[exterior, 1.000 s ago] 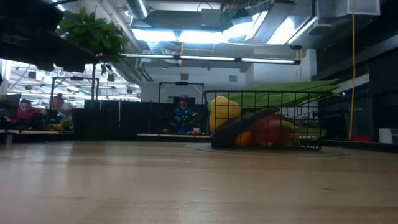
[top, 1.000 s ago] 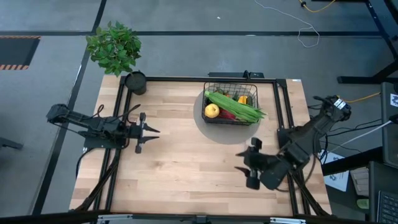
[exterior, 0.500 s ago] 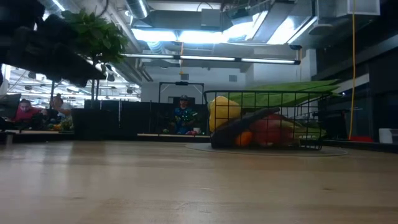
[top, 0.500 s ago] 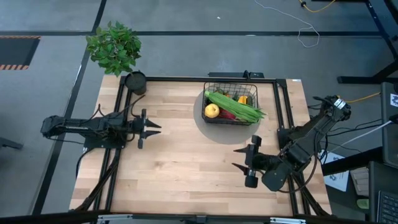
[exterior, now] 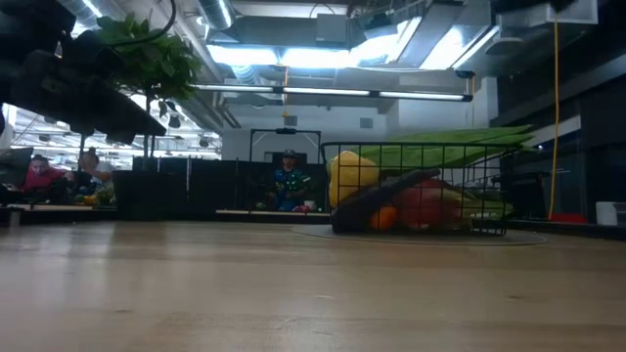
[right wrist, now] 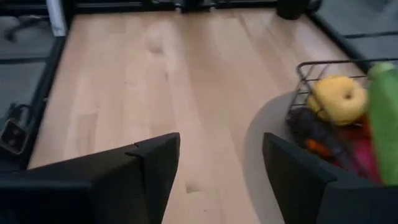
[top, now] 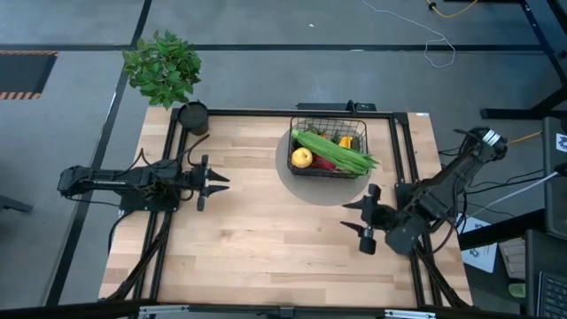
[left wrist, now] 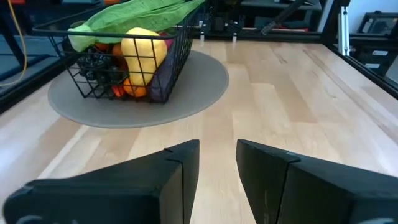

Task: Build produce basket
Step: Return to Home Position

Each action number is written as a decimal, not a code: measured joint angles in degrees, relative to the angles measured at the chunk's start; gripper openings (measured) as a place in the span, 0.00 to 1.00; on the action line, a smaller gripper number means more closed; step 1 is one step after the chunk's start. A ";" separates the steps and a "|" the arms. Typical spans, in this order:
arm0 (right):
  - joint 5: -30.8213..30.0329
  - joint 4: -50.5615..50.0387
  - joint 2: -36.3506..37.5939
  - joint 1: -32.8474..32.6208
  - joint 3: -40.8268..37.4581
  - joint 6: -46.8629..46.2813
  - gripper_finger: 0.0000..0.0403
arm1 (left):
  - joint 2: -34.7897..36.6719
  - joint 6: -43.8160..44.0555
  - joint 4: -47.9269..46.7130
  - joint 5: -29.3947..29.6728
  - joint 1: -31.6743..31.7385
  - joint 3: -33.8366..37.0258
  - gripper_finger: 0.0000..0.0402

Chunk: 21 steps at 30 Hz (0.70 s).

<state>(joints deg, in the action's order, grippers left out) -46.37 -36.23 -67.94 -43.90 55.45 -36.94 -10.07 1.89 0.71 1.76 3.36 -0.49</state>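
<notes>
- The basket [top: 329, 120] sits at the far side of the table [top: 266, 239], right of centre, on a round grey mat [top: 297, 184].
- I'm reading it as full. There's a yellow pear [top: 302, 158] at its near left corner and something orange [top: 345, 142] at the far right. Something pink-red [top: 323, 165] shows low along the near side.
- A long green vegetable [top: 338, 151] lies slantwise over the top, and its end sticks out past the rim on the right.
- I see no loose produce out on the wood, so my call is that loading is done. All that's left is tucking the right arm back to rest.
- On texture, the basket is black wire in an open square grid, so everything shows through its walls. The pear looks smooth and rounded. The green vegetable is thick and stiff, so it lies straight over the pile.
- The mat is matte and thin. The table is pale wooden planks inside a black frame.
- The right claw [top: 345, 214] hovers near the basket's near right corner, clear of the mat. Its fingers are spread wide with nothing between them.
- The left claw [top: 220, 183] is well apart on the left side, pointing towards the basket. Its fingers are parted by a narrow gap, also empty.
- A potted plant [top: 162, 66] stands at the far left corner, away from all this.
</notes>
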 joint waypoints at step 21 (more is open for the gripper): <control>24.46 54.76 47.88 18.10 -49.87 28.51 0.55 | -0.04 -2.51 0.09 0.49 0.00 0.00 0.24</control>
<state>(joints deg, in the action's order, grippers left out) -21.91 18.53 -20.06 -25.80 5.58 -8.43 -10.11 -0.62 0.80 2.25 3.36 -0.49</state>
